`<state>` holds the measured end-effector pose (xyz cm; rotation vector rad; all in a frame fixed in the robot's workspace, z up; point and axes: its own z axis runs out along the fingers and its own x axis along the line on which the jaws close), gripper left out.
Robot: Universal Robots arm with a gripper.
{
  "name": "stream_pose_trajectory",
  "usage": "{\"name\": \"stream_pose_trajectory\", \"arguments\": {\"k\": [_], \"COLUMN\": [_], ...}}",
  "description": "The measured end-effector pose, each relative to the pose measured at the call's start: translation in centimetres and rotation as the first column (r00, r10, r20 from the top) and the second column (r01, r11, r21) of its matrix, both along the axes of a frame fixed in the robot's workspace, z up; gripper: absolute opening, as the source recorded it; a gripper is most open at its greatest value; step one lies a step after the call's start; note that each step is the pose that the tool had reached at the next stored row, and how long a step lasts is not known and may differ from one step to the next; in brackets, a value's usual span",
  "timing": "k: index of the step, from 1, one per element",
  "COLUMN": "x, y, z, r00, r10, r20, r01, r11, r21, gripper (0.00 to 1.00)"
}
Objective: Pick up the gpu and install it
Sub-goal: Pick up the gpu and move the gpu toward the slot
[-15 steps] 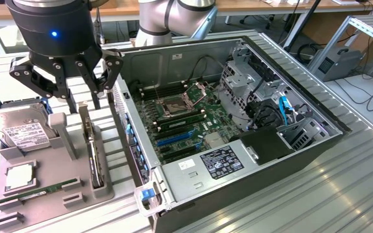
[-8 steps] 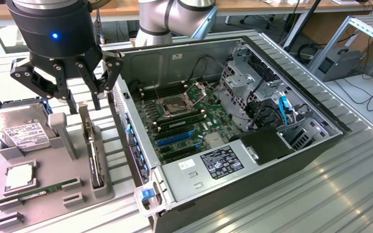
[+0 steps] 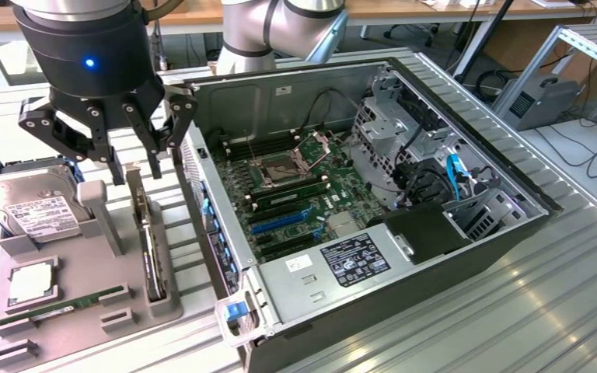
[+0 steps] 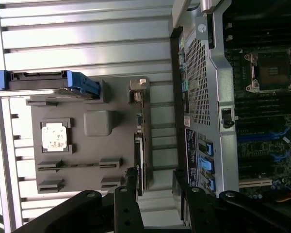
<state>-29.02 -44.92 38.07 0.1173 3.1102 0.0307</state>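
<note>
We find the slatted metal bench (image 3: 547, 303) carrying an open computer case (image 3: 277, 85), lying on its side with the motherboard (image 3: 288, 179) exposed. At the exterior view's left, just beside the case, sits a grey parts holder (image 3: 75, 330).

The gripper (image 3: 122, 162) hangs over the holder with its jaws part open and nothing between them.

The gpu (image 3: 151, 249) stands on edge in a slot of the holder, on the side nearest the case. The jaws are over its middle, and we cannot tell whether any of them touches it. A hard drive (image 3: 31, 208), a processor chip (image 3: 31, 284) and a RAM stick (image 3: 65, 305) occupy the holder's other places. The blue expansion slots (image 3: 277, 223) on the motherboard are unoccupied.

Risks, in our judgement:
- The gpu is thin and tall on its edge. A grip taken near one end could let it swing or tilt as it lifts.
- The grey post (image 3: 102, 211) and the case wall flank the gpu closely, so a wide jaw coming down could strike either one.
- A jaw closing on the bare board side could press on its components.
- A tilted gpu would meet its slot askew, and its bracket could catch on the case.
</note>
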Motion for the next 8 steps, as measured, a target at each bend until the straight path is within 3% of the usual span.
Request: {"name": "stream_pose_trajectory", "arguments": {"k": [8], "x": [0.0], "y": [0.0], "z": [-0.37], "r00": [1.0], "r10": [0.0], "r20": [0.0], "r01": [0.0], "r11": [1.0], "r21": [0.0], "gripper": [0.42]}}
